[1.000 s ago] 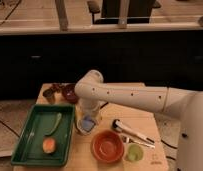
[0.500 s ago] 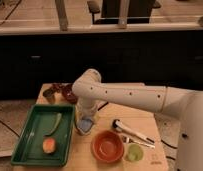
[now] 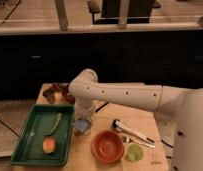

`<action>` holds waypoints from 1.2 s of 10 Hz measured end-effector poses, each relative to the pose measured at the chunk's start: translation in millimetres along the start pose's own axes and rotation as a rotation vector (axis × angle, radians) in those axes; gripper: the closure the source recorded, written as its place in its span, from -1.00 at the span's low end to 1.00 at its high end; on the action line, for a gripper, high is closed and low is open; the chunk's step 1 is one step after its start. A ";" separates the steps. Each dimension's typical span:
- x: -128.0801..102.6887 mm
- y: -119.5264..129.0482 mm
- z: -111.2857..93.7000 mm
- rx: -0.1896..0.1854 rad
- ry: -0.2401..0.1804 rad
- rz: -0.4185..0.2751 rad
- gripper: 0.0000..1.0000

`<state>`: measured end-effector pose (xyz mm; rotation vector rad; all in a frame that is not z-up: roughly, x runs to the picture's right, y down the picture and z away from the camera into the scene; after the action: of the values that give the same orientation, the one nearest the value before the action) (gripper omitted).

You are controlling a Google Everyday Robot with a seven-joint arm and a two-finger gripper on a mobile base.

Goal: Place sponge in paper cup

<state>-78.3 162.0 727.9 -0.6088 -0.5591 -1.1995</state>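
My gripper points down at the end of the white arm, just right of the green tray. It is wide open, held low over the table beside the tray's right rim. A pale greenish round cup stands near the table's front right, to the right of the orange-red bowl. The gripper is well to the left of that cup.
The green tray at the left holds an orange lump and a green strip. A white-and-black tool lies right of the gripper. Dark items sit at the back left corner. The table's front edge is close.
The arm and gripper have shifted a little to the left, towards the tray's rim.
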 end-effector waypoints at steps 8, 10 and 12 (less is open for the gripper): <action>3.6 -1.0 0.6 -0.022 -0.006 -0.012 -0.60; 3.8 0.5 1.8 -0.022 -0.010 -0.011 -0.60; 3.2 0.3 2.8 -0.021 -0.014 -0.014 -0.60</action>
<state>-77.3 161.8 732.1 -0.6328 -0.5639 -1.2169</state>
